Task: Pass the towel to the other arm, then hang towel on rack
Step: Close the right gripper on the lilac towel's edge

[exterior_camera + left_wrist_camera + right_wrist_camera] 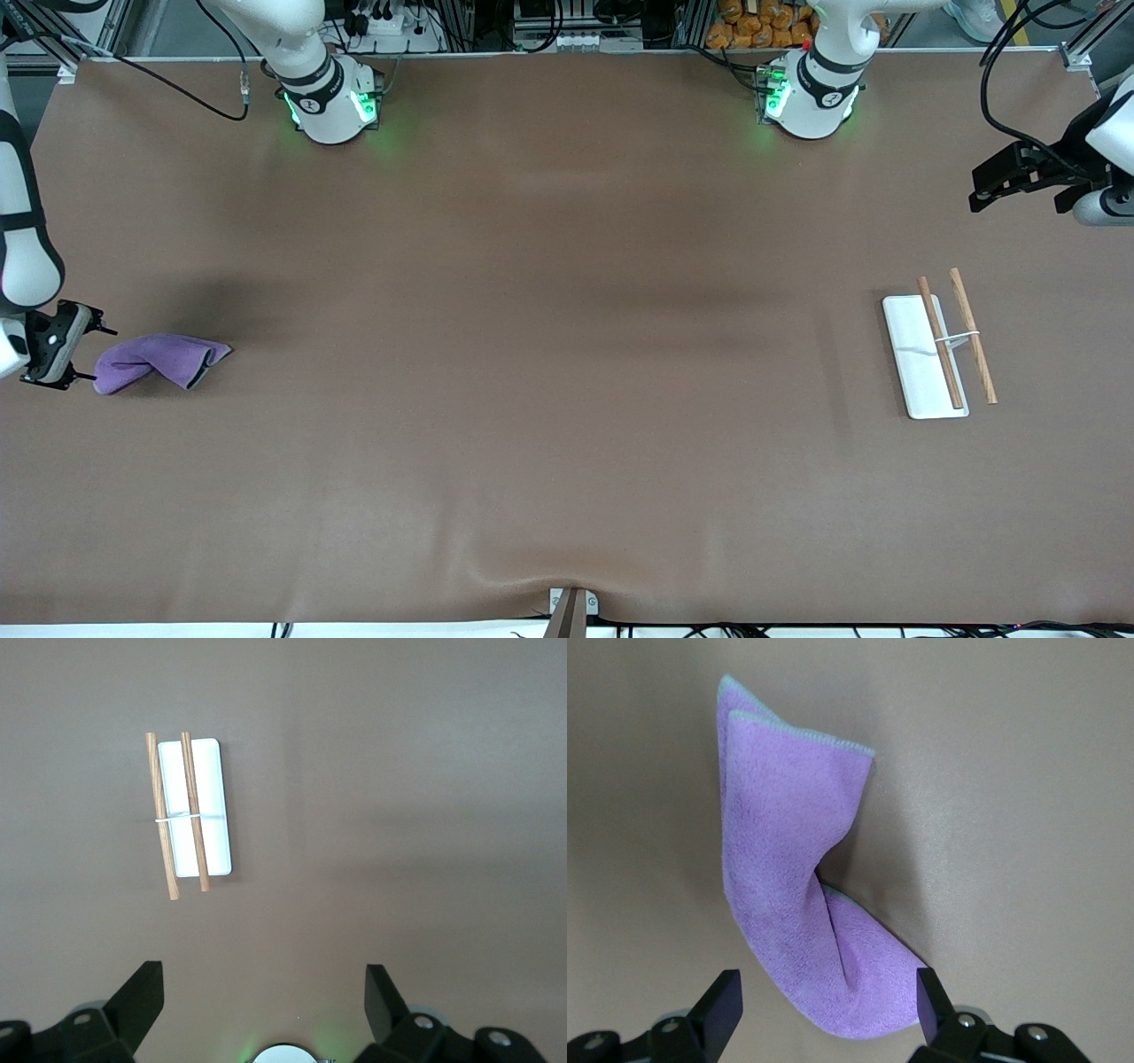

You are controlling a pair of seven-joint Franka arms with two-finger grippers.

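A: Where is the towel [158, 360]?
B: Folded over on the table [549, 399], at the right arm's end. The right gripper [89, 354] is still above its end, jaws spread.
A: The left gripper [983, 188]?
B: Spread too, waiting near the rack [937, 346].

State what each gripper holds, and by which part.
Nothing is held. The right gripper stands open above the folded end of the towel, not clamped. The left gripper waits open above the table near the rack.
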